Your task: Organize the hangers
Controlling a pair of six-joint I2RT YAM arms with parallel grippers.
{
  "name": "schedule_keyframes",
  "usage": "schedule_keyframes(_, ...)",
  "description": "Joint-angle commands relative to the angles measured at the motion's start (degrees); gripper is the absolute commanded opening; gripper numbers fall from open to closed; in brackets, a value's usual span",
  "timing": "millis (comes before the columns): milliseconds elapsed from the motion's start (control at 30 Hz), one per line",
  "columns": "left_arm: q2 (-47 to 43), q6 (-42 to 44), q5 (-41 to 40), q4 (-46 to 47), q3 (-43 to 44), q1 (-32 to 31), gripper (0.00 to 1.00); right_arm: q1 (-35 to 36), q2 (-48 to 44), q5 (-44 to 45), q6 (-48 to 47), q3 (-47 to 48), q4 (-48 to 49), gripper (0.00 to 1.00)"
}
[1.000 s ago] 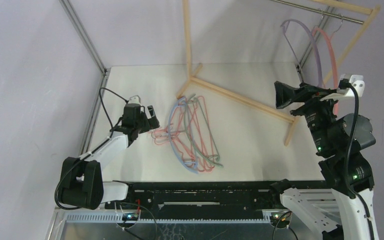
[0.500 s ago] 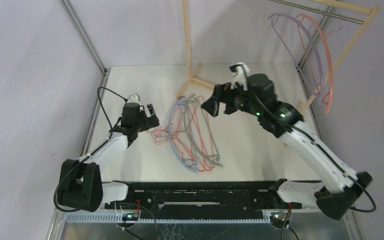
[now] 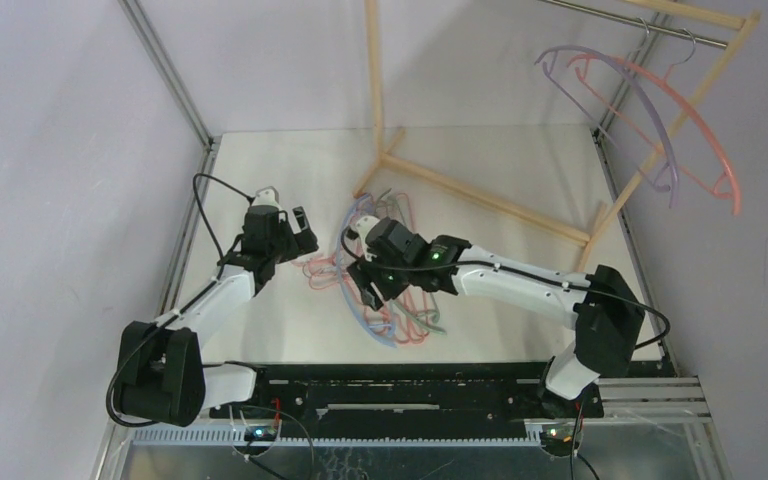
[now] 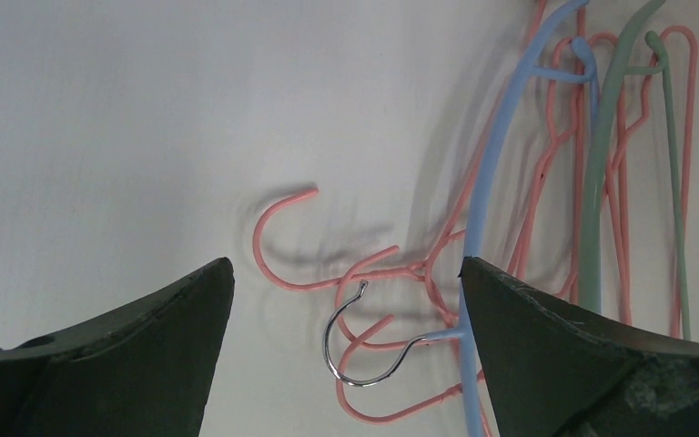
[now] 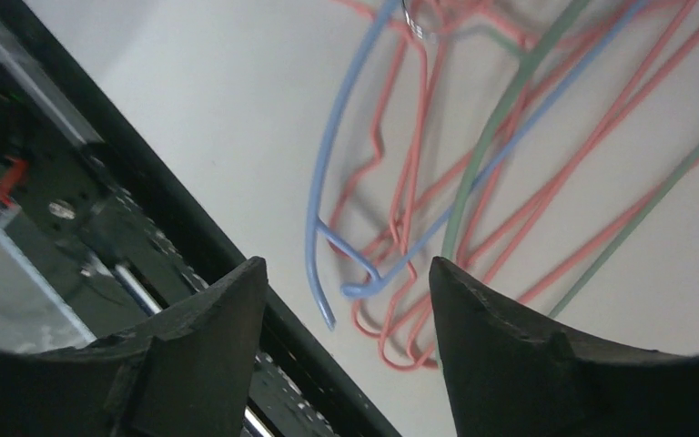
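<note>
- The right gripper point(image 5: 344, 355) is hovering, jaws spread and empty, over the blue hanger point(image 5: 315, 182) in the pile point(image 3: 410, 325).
- The left gripper point(image 4: 346, 364), also spread, is hovering at the pile's nine o'clock.
- The next move is probably pinching one hanger free for the rail point(image 3: 640, 23) at one o'clock.

Soft, even light fills every view, leaving the white tabletop point(image 3: 290, 160) bright and matte. The hangers point(image 4: 481, 191) cast faint, fuzzy shadows in the left wrist view. Close up, the right pincer point(image 5: 346, 269) looms dark and slightly blurred.
</note>
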Motion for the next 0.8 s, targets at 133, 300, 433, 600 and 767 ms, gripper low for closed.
schedule_keyframes(133,-2.7,-0.3,-1.8,2.1,-3.1,-0.1,1.0,-0.1,-2.0,4.8,0.2,-12.0,3.3,0.65)
schedule_keyframes(300,-3.3,-1.0,-1.9,2.7,-3.9,-0.2,1.0,-1.2,-2.1,4.2,-0.4,-17.0,6.0,0.66)
schedule_keyframes(433,-3.1,-1.0,-2.0,2.8,-3.4,-0.2,1.0,-1.4,-1.1,4.9,-1.1,-17.7,7.7,0.66)
schedule_keyframes(600,-2.5,-1.2,-2.0,2.8,-2.8,-0.2,1.0,-2.0,-0.7,3.9,-1.8,-17.7,9.2,0.66)
schedule_keyframes(767,-1.8,-1.0,-2.1,2.8,-2.4,-0.1,0.99,-2.4,1.7,2.6,-2.4,-17.7,9.7,0.58)
